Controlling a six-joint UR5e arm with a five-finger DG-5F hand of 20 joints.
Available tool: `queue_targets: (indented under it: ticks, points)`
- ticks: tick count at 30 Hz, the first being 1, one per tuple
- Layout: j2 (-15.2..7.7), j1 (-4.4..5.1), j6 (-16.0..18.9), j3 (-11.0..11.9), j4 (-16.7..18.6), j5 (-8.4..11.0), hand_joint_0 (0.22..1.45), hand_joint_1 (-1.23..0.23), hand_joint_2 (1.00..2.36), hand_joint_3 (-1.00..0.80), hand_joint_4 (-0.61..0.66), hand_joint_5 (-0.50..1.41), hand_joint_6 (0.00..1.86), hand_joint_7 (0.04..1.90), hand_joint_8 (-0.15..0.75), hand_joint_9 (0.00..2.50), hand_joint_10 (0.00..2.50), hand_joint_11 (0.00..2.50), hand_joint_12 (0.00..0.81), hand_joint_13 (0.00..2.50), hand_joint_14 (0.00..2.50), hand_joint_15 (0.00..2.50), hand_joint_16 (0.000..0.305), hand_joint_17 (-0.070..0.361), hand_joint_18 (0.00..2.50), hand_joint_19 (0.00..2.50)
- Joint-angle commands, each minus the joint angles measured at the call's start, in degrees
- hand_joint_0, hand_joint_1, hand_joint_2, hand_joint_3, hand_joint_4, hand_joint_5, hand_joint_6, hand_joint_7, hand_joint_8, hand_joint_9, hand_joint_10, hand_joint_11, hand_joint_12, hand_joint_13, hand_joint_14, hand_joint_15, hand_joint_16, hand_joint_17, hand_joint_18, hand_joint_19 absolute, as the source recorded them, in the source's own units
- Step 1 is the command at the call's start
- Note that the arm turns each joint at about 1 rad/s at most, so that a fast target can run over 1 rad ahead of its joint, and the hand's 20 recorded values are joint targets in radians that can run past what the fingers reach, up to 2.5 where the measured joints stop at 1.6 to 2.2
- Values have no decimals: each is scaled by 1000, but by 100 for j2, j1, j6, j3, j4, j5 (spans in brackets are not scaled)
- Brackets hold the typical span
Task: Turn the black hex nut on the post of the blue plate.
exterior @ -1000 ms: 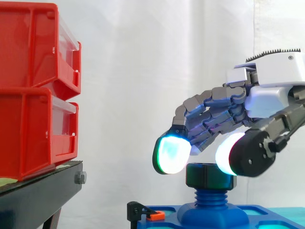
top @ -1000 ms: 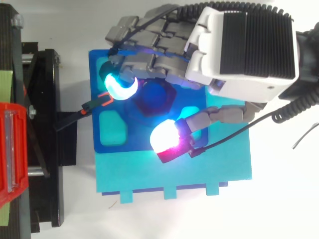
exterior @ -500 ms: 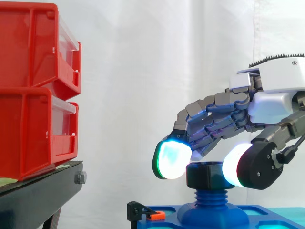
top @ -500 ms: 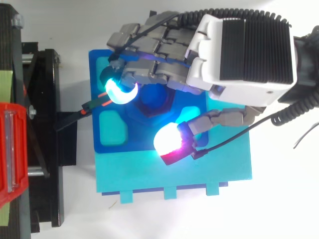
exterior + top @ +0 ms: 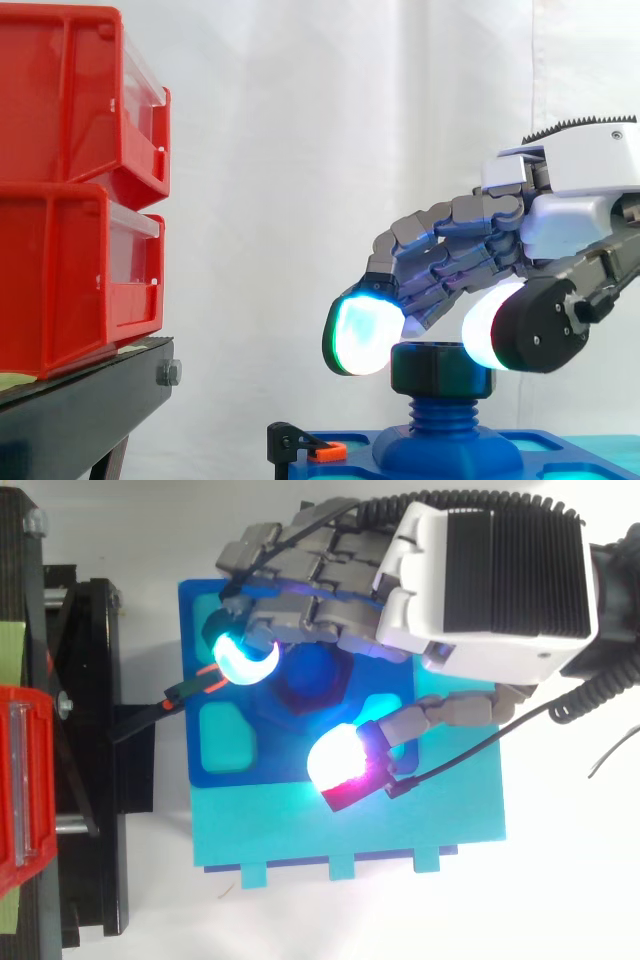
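Fingers (image 5: pixel 362 335) of hand (image 5: pixel 570 215) curled over black hex nut (image 5: pixel 440 368), thumb opposing, pinching its top edge; nut seated on post (image 5: pixel 443 412) of blue plate (image 5: pixel 230 778).

From above, the robot hand (image 5: pixel 490 580) covers the upper edge of the nut (image 5: pixel 310 675), and it cannot be told whether it grips the nut. In the side view the right edge cuts off the robot hand at the wrist. The bottom edge cuts the plate (image 5: pixel 350 468), and the left edge cuts the bins (image 5: pixel 60 200).
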Motion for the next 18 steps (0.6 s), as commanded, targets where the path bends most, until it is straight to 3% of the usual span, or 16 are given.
queue_targets:
  ticks: [1,3,7,18]
  points:
    - [4,-50,12,9,-4,-87,423,-583,1000,-500,216,-218,504,990,274,248,3,94,379,312,7,151,64,145,287,520]
    - [4,-68,3,26,-13,-122,422,-582,1000,-500,218,-217,504,990,277,245,6,95,381,313,6,148,65,145,283,521]
    - [4,-120,-14,158,-110,-377,421,-590,1000,-500,215,-218,504,985,275,248,4,89,381,311,7,148,65,146,283,521]
    - [30,-156,-76,193,-180,-403,420,-591,1000,-500,218,-217,504,986,277,250,5,98,381,315,6,149,65,146,294,519]
